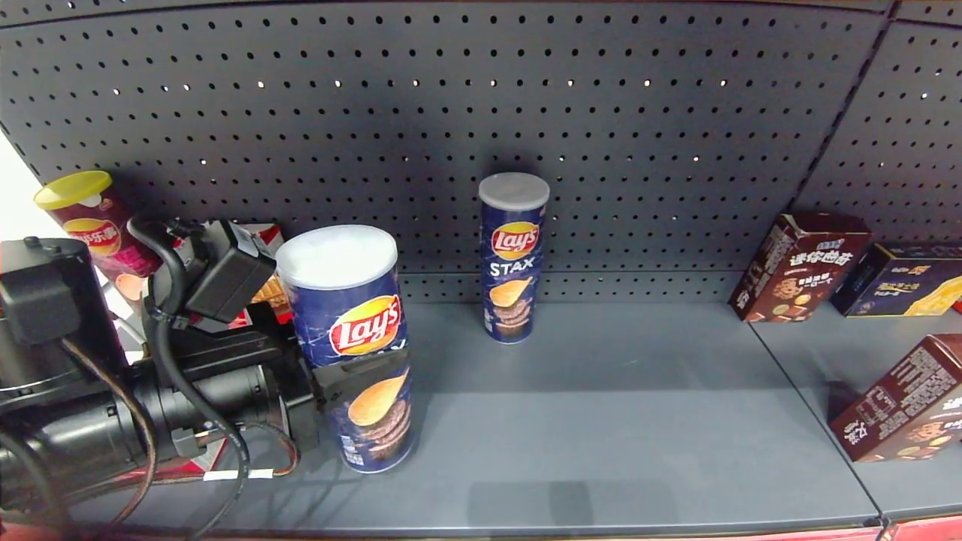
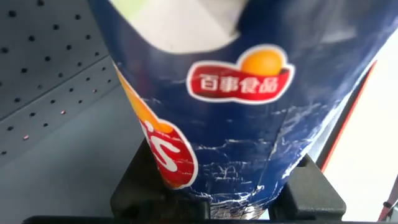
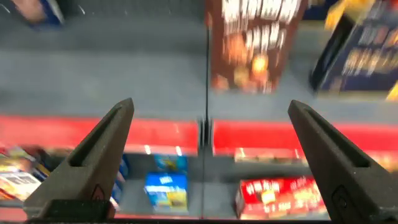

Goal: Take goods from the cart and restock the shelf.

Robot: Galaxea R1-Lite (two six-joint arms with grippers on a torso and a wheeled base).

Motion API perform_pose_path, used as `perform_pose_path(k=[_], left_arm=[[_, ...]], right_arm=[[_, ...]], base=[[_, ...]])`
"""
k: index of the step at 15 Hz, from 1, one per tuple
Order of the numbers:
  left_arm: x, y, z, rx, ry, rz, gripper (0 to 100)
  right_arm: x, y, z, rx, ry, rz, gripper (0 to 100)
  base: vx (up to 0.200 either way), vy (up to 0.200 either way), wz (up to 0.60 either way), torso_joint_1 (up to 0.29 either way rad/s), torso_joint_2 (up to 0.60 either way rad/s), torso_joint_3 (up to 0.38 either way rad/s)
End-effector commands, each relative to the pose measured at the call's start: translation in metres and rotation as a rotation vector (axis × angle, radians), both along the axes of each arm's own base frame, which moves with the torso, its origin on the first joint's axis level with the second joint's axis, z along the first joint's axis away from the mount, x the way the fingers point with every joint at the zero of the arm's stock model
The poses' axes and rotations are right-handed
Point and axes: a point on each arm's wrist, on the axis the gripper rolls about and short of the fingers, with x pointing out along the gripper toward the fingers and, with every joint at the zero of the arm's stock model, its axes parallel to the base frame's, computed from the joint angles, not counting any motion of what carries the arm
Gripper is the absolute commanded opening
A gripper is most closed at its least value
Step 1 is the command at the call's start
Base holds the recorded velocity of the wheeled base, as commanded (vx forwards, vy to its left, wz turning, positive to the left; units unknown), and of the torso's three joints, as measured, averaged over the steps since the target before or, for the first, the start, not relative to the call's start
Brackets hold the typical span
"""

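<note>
Your left claw [image 1: 359,370] is clamped around a blue potato chip can [image 1: 347,308] at the left front of the grey shelf [image 1: 601,428]. One dark finger crosses the can's label and the other is hidden behind it. The can leans slightly, and you cannot tell whether its base touches the shelf. In the left wrist view the can's top and bottom are cut off. Behind your left arm, a maroon can with a yellow lid [image 1: 89,222] is partly covered by the wrist camera, and a red and white package beside it is too hidden to name. A second blue chip can [image 1: 514,259] stands upright and well apart, against the perforated back panel [image 1: 526,98]. At the far right, a brown snack box [image 1: 798,267] stands near a dark blue box [image 1: 906,282] that the edge cuts off. Another brown box [image 1: 906,402] stands upright in front. Your right claw [image 3: 211,107] hangs spread wide with nothing between its fingers, before the red shelf edge [image 3: 155,134]. The goods beyond it are blurred.
</note>
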Motion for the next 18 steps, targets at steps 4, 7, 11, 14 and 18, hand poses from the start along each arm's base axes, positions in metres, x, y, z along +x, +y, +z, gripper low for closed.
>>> perform_pose_path(k=[4, 7, 11, 14, 18], left_arm=[[0.001, 0.001, -0.001, -0.008, -0.011, 0.007, 0], [0.003, -0.001, 0.002, -0.033, -0.023, 0.006, 0], [0.002, 0.003, 0.001, -0.038, -0.017, 0.021, 0], [0.002, 0.007, -0.004, -0.034, 0.007, 0.040, 0], [0.004, 0.007, -0.001, -0.036, -0.004, 0.051, 0]], right_arm=[[0.040, 0.005, 0.103, -0.028, 0.064, 0.264, 100], [0.084, 0.014, 0.115, -0.092, 0.079, 0.352, 100], [0.131, 0.040, 0.120, -0.138, 0.143, 0.511, 100], [0.161, 0.061, 0.124, -0.145, 0.151, 0.577, 100], [0.202, 0.092, 0.132, -0.135, 0.170, 0.632, 100]], base=[[0.000, 0.000, 0.00, 0.000, 0.00, 0.000], [0.000, 0.000, 0.00, 0.000, 0.00, 0.000], [0.000, 0.000, 0.00, 0.000, 0.00, 0.000], [0.000, 0.000, 0.00, 0.000, 0.00, 0.000], [0.000, 0.000, 0.00, 0.000, 0.00, 0.000]])
